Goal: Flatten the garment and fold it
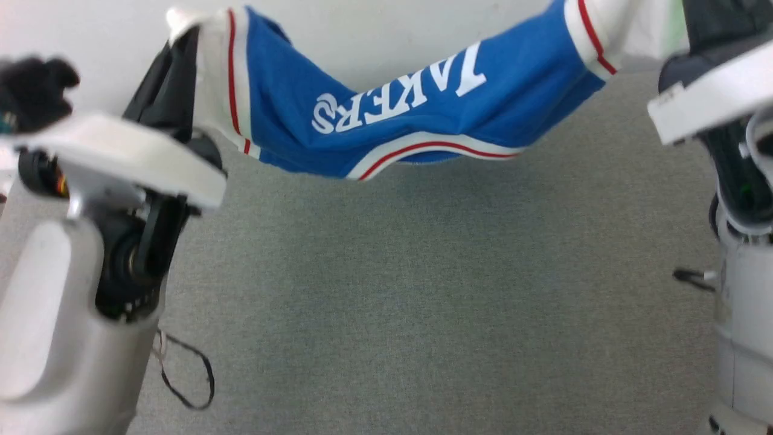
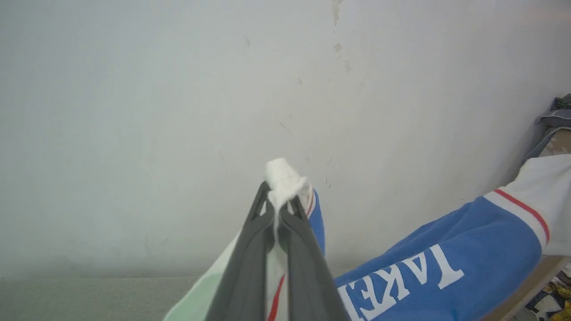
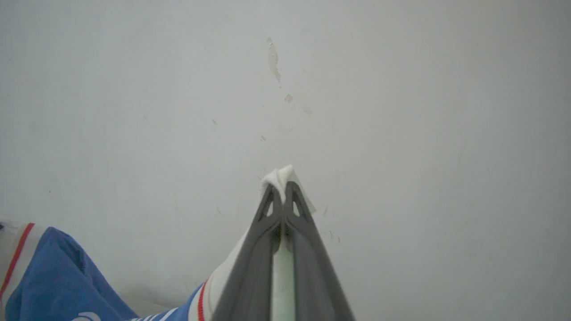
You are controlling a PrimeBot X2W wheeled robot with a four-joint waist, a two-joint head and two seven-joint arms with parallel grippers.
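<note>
The garment (image 1: pixel 386 121), a royal-blue T-shirt with white sleeves and red-and-white trim, hangs stretched between my two grippers above the grey surface, sagging in the middle. Its white "LAKERS" lettering reads upside down in the head view. My left gripper (image 1: pixel 181 30) is shut on one white sleeve end; in the left wrist view the white cloth bunches out past the closed fingertips of the left gripper (image 2: pixel 279 200), and the garment (image 2: pixel 446 258) runs off to the right. My right gripper (image 1: pixel 694 24) is shut on the other white sleeve, pinched at the right gripper (image 3: pixel 282 189), with the garment (image 3: pixel 49 276) trailing low left.
A grey carpet-like surface (image 1: pixel 423 290) spreads below the hanging shirt. A pale, scuffed wall (image 2: pixel 223 111) stands close behind. A thin black cable (image 1: pixel 187 374) dangles by my left forearm. A heap of clothes (image 2: pixel 557 116) sits on a wooden-edged surface (image 2: pixel 526 285).
</note>
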